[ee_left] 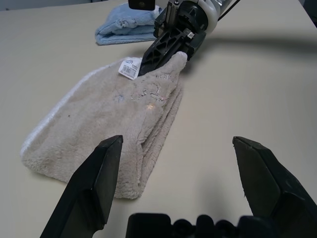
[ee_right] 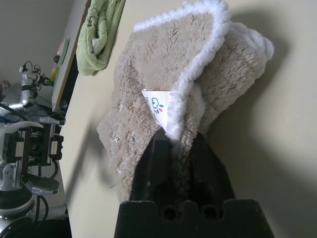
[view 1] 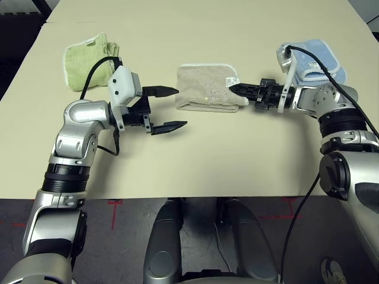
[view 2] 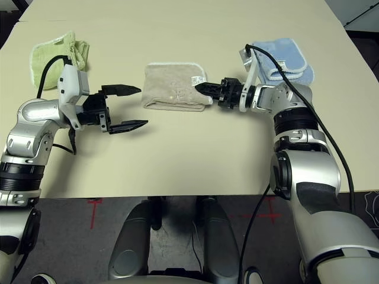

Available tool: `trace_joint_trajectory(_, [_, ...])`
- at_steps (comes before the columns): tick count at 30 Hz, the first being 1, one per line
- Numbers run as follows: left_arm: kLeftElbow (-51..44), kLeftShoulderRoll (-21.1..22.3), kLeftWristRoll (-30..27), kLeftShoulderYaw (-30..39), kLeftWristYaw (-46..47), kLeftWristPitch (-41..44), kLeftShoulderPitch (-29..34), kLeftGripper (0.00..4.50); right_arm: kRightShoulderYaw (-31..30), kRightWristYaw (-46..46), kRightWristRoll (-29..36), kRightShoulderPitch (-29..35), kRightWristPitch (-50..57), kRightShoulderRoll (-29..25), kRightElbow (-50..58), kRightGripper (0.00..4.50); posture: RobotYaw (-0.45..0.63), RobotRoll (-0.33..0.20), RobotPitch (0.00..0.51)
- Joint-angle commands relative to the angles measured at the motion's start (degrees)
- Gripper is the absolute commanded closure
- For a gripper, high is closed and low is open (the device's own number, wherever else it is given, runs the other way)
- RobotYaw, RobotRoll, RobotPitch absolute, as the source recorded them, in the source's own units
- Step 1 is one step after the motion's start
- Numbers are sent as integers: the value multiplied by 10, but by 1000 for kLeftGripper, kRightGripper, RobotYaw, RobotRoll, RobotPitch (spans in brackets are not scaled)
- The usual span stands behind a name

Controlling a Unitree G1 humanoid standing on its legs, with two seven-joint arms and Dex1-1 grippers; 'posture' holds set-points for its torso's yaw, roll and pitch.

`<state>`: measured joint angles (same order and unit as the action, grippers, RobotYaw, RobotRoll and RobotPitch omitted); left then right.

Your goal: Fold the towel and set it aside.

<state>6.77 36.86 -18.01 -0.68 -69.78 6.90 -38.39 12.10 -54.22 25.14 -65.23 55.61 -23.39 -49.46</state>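
The beige towel [view 1: 204,86] lies folded in the middle of the table, with its white-edged side and a small label toward my right arm. My right gripper [view 1: 233,89] is shut on the towel's right corner; the right wrist view shows the fingers [ee_right: 198,163] pinching the white edging just below the label. That corner is lifted slightly off the table [ee_left: 277,74] in the left wrist view. My left gripper [view 1: 180,107] hangs open just left of the towel's near-left corner, fingers wide apart and holding nothing.
A light green cloth [view 1: 89,59] lies crumpled at the back left, behind my left arm. A folded light blue cloth [view 1: 317,59] sits at the back right, behind my right wrist. Bare tabletop stretches in front of the towel to the near table edge [view 1: 195,196].
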Motion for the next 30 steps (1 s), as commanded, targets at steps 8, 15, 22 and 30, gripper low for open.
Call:
trace_joint_trajectory(8, [-12, 6, 2, -11, -7, -1, 5, 0, 33, 30, 24, 9, -27, -1, 10, 4479, 72, 0, 297])
trace_joint_trajectory(15, [-9, 3, 1, -12, -2, 1, 3, 0, 95, 52, 51, 10, -153, 14, 14, 4479, 58, 0, 292])
trace_joint_trajectory(22, [-4, 0, 0, -12, 0, 3, 3, 0, 153, 85, 82, -9, -286, 24, -1, 4479, 45, 0, 292])
trace_joint_trajectory(30, [4, -3, 1, -15, -3, 0, -3, 0, 218, 141, 97, -52, -475, 12, -60, 4479, 31, 0, 289])
